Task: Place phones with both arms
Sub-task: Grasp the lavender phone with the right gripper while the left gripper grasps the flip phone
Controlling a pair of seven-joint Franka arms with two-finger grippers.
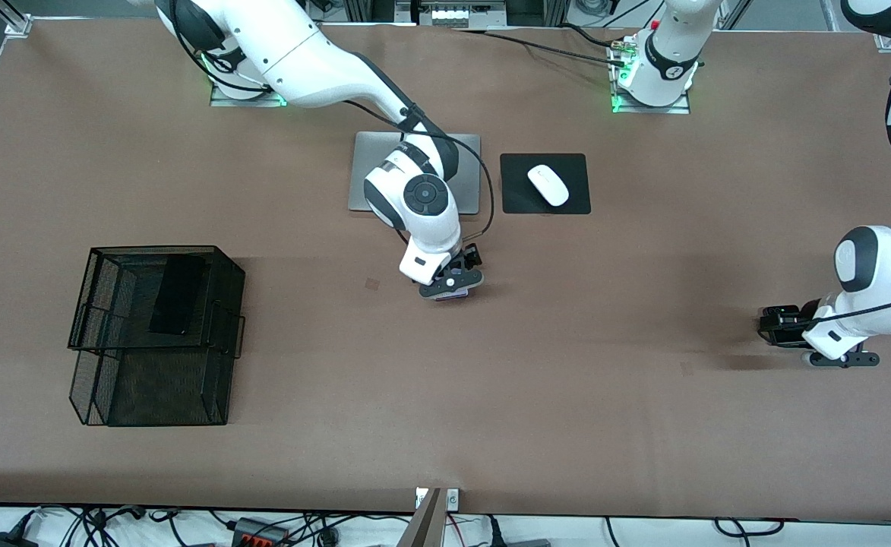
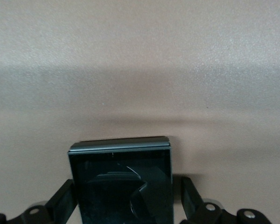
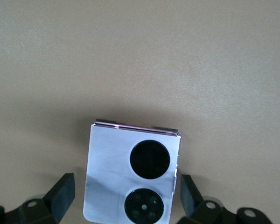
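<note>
The right gripper (image 1: 453, 287) is low over the middle of the brown surface (image 1: 567, 425), nearer the front camera than the silver laptop (image 1: 361, 175). In the right wrist view its jaws stand apart on either side of the small lilac-white phone (image 3: 132, 172), which lies flat with its two round black lenses up; a gap shows between each finger (image 3: 61, 189) and the phone's edge, so nothing is clamped.

The left gripper (image 1: 783, 325) is low at the left arm's end of the surface. In the left wrist view its jaws flank the small squarish black phone (image 2: 121, 184), which lies flat on the surface. One finger (image 2: 60, 203) sits right at the phone's edge and the other stands slightly off it; the phone is not gripped.

The long slim black phone (image 1: 178, 295) lies in the upper tier of a black wire-mesh tray stand (image 1: 210, 395), toward the right arm's end of the surface, well apart from both grippers.

A white mouse (image 1: 548, 184) rests on a black mouse pad (image 1: 517, 199) just beside the laptop, toward the left arm's base.
</note>
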